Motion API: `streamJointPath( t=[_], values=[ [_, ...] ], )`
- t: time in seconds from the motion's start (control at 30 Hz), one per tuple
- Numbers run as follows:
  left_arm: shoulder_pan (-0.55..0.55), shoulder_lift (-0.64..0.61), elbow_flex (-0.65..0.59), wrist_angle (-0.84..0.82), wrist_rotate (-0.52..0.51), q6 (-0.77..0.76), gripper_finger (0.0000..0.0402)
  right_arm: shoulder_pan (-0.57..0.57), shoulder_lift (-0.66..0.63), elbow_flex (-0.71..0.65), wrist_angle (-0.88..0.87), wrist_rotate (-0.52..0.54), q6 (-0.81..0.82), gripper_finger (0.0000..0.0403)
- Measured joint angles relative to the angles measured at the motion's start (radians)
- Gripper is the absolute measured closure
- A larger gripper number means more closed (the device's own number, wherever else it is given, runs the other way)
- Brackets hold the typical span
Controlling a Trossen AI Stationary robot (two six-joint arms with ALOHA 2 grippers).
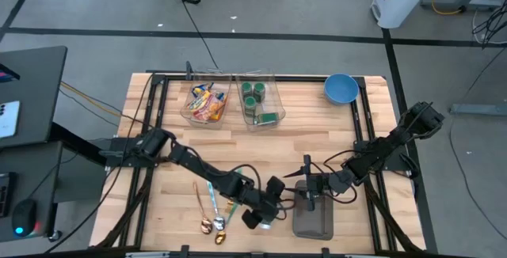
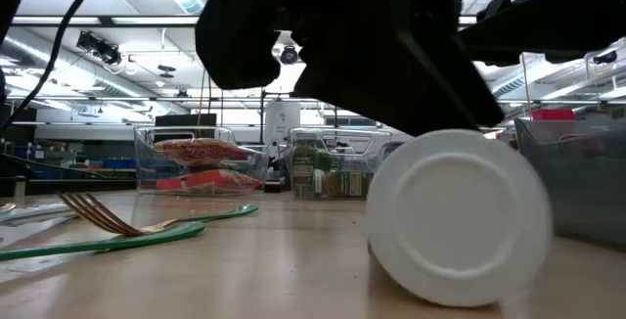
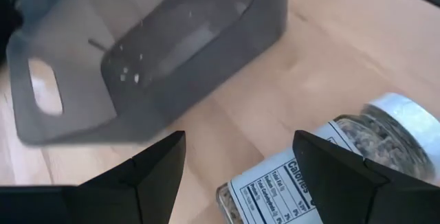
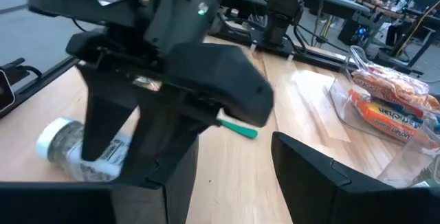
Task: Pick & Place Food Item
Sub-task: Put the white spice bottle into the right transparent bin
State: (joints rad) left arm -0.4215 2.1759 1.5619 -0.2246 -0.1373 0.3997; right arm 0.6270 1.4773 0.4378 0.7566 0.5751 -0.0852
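two dark arms meet near the front edge of the wooden table (image 1: 333, 131); the left gripper (image 1: 261, 217) hangs low just beside a gray bin (image 1: 313, 220), its fingers (image 3: 155, 172) spread apart with nothing between them; a clear jar (image 3: 330, 176) with a white lid (image 2: 458, 216) (lying on its side, nutrition label up) rests on the wood right beside those fingers, apart from the bin; in the low view the lid faces the camera under the dark gripper body. the right gripper (image 1: 310, 187) sits over the far end of the gray bin, fingers parted and holding nothing. at the far side stand two clear containers, one with snack packets (image 1: 206, 104), one with green-lidded jars (image 1: 257, 100); a blue bowl (image 1: 341, 89) sits near the far right corner; green-handled cutlery (image 1: 212, 210) lies near the front, left of the left gripper.
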Motion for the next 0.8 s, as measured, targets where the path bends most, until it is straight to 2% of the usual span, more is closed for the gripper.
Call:
streamJointPath(
  t=[0.07, 0.27, 0.37, 0.53, 0.8],
  values=[
    [0.009, -0.005, 0.001, -0.051, -0.016, -0.015, 0.0121, 0.0, 0.0, 0.0, 0.0, 0.0, 0.0, 0.0209],
    [0.043, -0.033, 0.0, -0.306, -0.18, -0.016, 0.0121, 0.0, 0.0, 0.0, 0.0, 0.0, 0.001, 0.0209],
    [0.07, -0.022, -0.015, -0.418, -0.207, -0.025, 0.0121, 0.0, 0.0, 0.0, 0.001, 0.0, 0.001, 0.0209],
    [0.113, -0.039, -0.013, -0.482, -0.24, -0.052, 0.0122, 0.0, 0.0, 0.0, 0.001, 0.001, 0.003, 0.0209],
    [0.112, -0.106, -0.011, -0.468, -0.313, -0.149, 0.014, 0.0, 0.0, 0.0, -0.016, 0.005, 0.003, 0.0209]
  ],
)
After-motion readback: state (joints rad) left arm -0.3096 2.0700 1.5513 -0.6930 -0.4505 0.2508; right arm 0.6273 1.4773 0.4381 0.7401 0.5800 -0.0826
